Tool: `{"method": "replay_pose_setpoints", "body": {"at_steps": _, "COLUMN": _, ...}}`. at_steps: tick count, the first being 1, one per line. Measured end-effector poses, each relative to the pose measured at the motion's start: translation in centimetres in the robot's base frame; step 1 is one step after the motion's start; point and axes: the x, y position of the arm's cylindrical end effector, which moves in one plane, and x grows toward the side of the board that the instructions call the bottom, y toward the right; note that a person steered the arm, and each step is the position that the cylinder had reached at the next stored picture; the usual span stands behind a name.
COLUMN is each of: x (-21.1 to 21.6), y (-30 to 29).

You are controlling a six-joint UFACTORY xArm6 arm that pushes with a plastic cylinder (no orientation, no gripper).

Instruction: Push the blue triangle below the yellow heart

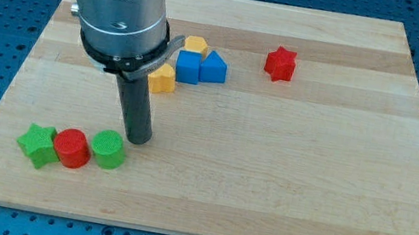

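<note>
The blue triangle (214,67) lies in the upper middle of the board, touching a blue cube (188,67) on its left. A yellow block (195,45) sits just above them; its shape is a hexagon. Another yellow block (163,79) sits below and left of the blue cube. That one is the heart. My tip (137,139) rests on the board well below and left of this cluster, just above and right of the green cylinder (109,150).
A green star (38,144), a red cylinder (72,148) and the green cylinder stand in a row at the lower left. A red star (280,63) sits at the upper right. The wooden board (311,179) lies on a blue perforated table.
</note>
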Motion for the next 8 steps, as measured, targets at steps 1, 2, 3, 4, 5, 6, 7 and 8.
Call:
{"method": "replay_pose_setpoints", "body": {"at_steps": 1, "x": 1.3, "y": -1.1}}
{"method": "replay_pose_setpoints", "body": {"at_steps": 2, "x": 2.5, "y": -2.3}}
{"method": "replay_pose_setpoints", "body": {"at_steps": 3, "x": 2.6, "y": -2.5}}
{"method": "replay_pose_setpoints", "body": {"at_steps": 4, "x": 0.7, "y": -1.5}}
{"method": "replay_pose_setpoints", "body": {"at_steps": 5, "x": -2.7, "y": 2.0}}
{"method": "replay_pose_setpoints", "body": {"at_steps": 6, "x": -5.6, "y": 6.7}}
{"method": "replay_pose_setpoints", "body": {"at_steps": 7, "x": -8.1, "y": 10.2}}
{"method": "replay_pose_setpoints", "body": {"at_steps": 8, "x": -10.1, "y": 12.1}}
